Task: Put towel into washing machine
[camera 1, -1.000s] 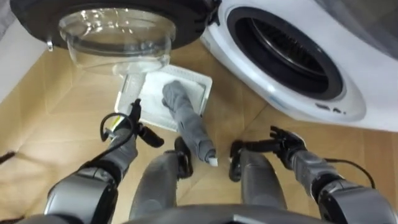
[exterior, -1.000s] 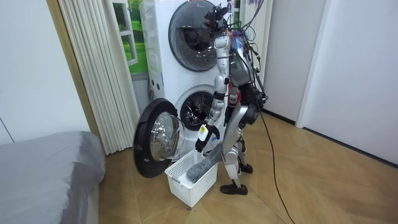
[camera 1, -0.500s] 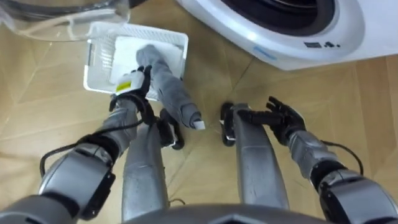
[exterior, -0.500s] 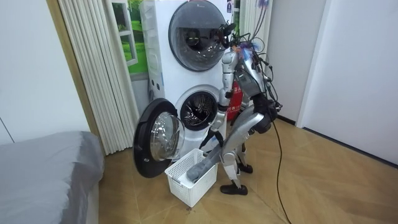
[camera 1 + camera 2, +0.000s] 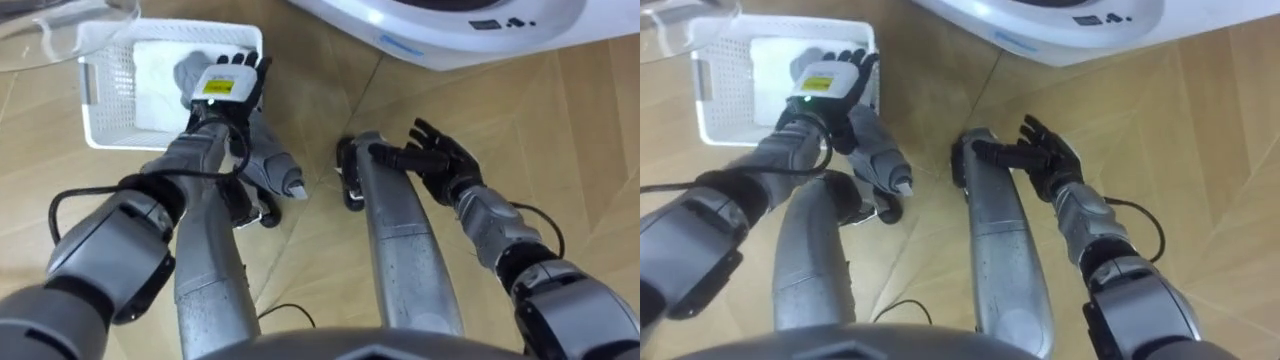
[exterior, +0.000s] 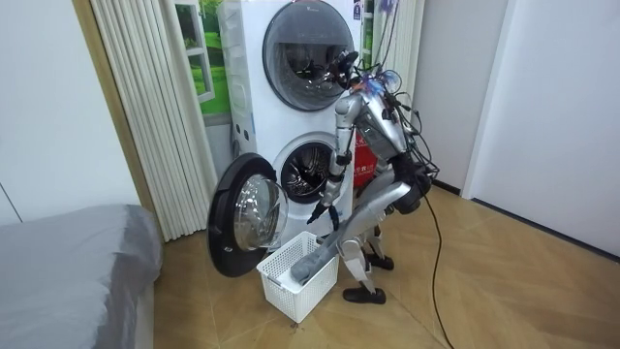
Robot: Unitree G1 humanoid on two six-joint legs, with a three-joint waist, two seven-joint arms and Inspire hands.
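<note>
A rolled grey towel (image 5: 268, 165) (image 5: 878, 150) leans out of the white basket (image 5: 110, 100) (image 6: 291, 286) on the floor, its free end over the basket's near rim, by my left leg. My left hand (image 5: 228, 85) (image 5: 825, 80) is stretched over the towel's upper part at the basket's edge, fingers straight, not closed round it. Beside my right knee, my right hand (image 5: 440, 165) (image 5: 1045, 160) hangs open with spread fingers and holds nothing. The washing machine's white front (image 5: 450, 40) lies along the top edge. In the room view I stand bent forward over the basket.
The lower washing machine's round door (image 6: 247, 218) stands open to the room view's left of the drum (image 6: 308, 174), and its glass edge (image 5: 60, 20) shows above the basket. A second machine (image 6: 305, 53) is stacked on top. A grey bed (image 6: 68, 262) is further left.
I have bent forward, so the eye views have swung down toward my legs. My left hand has reached out from beside the towel to lie over it at the basket.
</note>
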